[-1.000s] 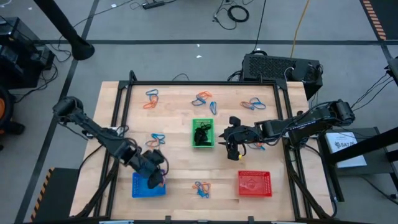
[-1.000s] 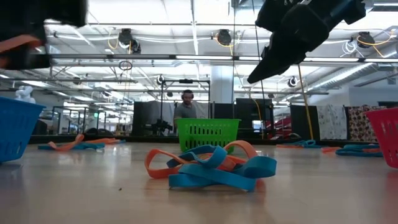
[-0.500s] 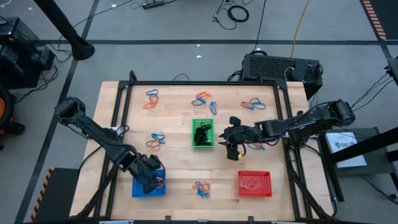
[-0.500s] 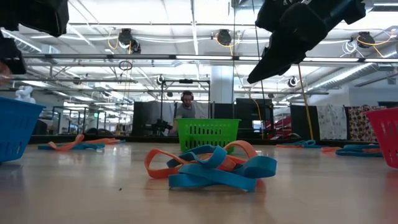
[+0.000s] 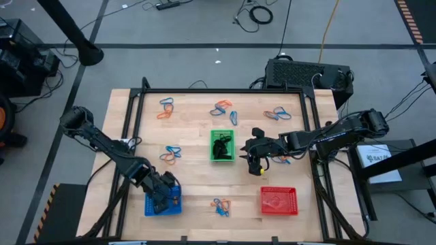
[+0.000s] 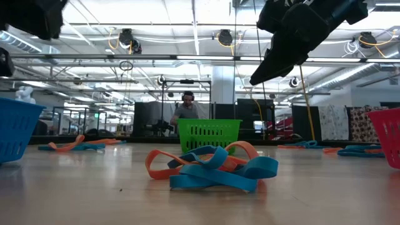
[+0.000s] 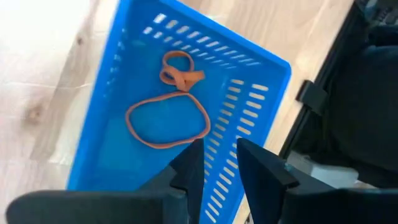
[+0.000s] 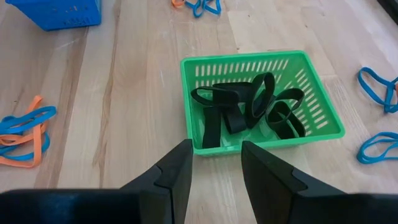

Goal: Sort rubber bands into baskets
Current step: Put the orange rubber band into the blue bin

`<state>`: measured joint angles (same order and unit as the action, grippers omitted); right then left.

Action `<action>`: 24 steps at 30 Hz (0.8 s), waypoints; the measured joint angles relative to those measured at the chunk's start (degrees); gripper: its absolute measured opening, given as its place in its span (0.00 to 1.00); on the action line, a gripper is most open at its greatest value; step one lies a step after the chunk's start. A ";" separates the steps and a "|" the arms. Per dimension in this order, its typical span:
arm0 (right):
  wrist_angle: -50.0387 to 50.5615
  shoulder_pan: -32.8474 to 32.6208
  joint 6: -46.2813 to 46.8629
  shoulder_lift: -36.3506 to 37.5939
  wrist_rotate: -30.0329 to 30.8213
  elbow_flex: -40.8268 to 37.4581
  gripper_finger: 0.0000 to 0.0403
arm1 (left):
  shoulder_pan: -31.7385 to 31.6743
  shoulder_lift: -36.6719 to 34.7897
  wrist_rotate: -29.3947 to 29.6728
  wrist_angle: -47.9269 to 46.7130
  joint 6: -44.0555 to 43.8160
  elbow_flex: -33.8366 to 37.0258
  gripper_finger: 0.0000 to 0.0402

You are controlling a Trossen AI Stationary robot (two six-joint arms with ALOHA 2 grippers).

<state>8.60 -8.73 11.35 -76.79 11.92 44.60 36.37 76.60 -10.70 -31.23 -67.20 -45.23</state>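
In the high view the left gripper [image 5: 163, 198] sits lower left, arm bent from the left edge, fingers apart and empty, while the right gripper [image 5: 253, 162] hovers centre-right, fingers parted, empty.

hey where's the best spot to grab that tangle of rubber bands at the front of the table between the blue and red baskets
Probably the raised blue loop on top of the tangle, coming straight down from above. The bands stand up off the wood in arched loops, so that loop gives the tool something to close around; open table lies on both sides.
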 joint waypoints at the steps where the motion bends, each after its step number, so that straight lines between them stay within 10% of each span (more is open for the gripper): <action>1: -0.22 0.00 0.00 0.00 0.00 0.00 0.32 | -0.50 0.00 -0.10 -0.35 0.00 0.00 0.25; 17: -0.46 0.00 -0.51 -0.37 0.04 -0.02 0.32 | -19.90 -2.32 -4.86 -14.15 22.72 -0.09 0.25; 24: -0.57 0.00 -1.51 -1.19 0.04 -0.07 0.32 | -30.79 -2.44 13.37 -23.12 41.81 -0.09 0.26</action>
<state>8.03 -8.73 9.84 -77.98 11.97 44.53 5.57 74.16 2.67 -54.34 -25.38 -45.32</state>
